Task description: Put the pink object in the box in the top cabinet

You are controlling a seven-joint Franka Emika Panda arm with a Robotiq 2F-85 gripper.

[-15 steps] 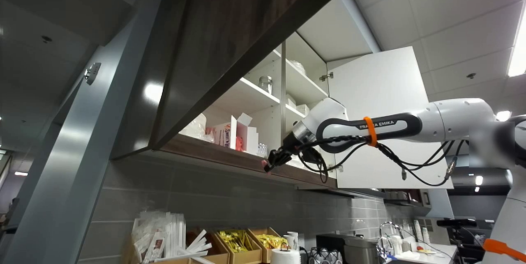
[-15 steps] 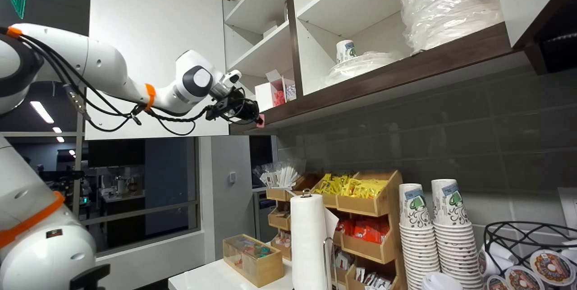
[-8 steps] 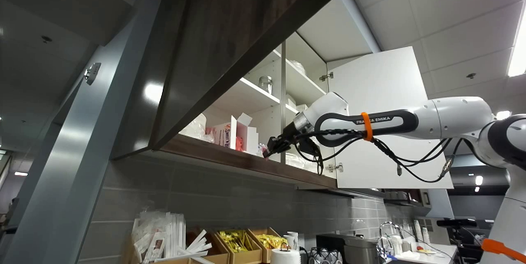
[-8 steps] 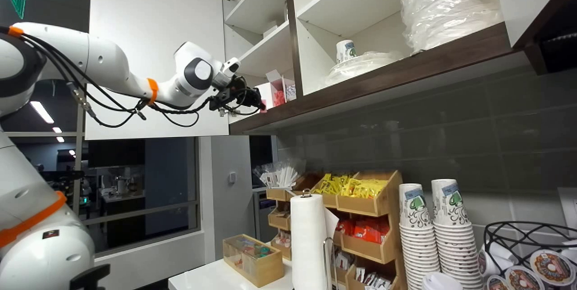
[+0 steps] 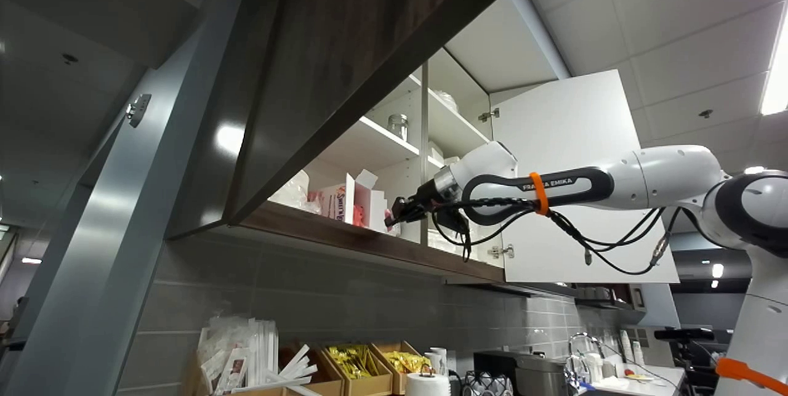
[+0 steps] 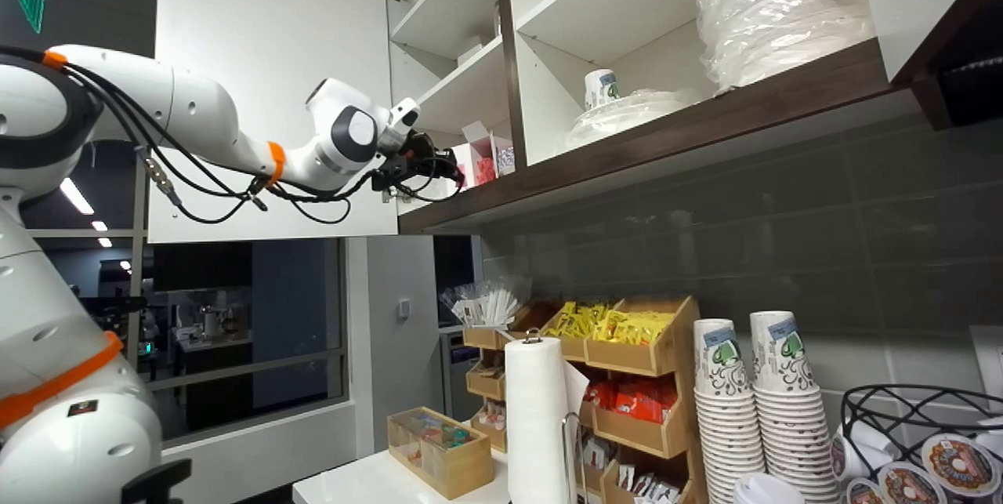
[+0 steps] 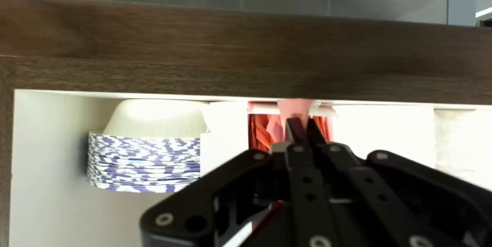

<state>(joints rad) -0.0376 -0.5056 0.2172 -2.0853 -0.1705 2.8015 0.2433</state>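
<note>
A pink packet (image 7: 295,108) was pinched between the fingertips of the gripper (image 7: 303,125), whose two fingers were pressed together upon it. In the wrist view the packet was seen in front of the open side of a sweetener box (image 5: 335,202), in which further pink-red packets (image 7: 264,131) were packed; whether the held packet lay inside it could not be told. The box was placed within the wall cabinet (image 5: 345,237), of which a white-backed door (image 5: 572,122) was swung wide. Beside the box a stack of bowls (image 7: 144,162) patterned in blue and white was set. The gripper was tilted downward at the end of a white Franka arm (image 5: 671,175). Below, a paper towel roll (image 6: 536,418) and two stacks of paper cups (image 6: 729,418) were seen.
</note>
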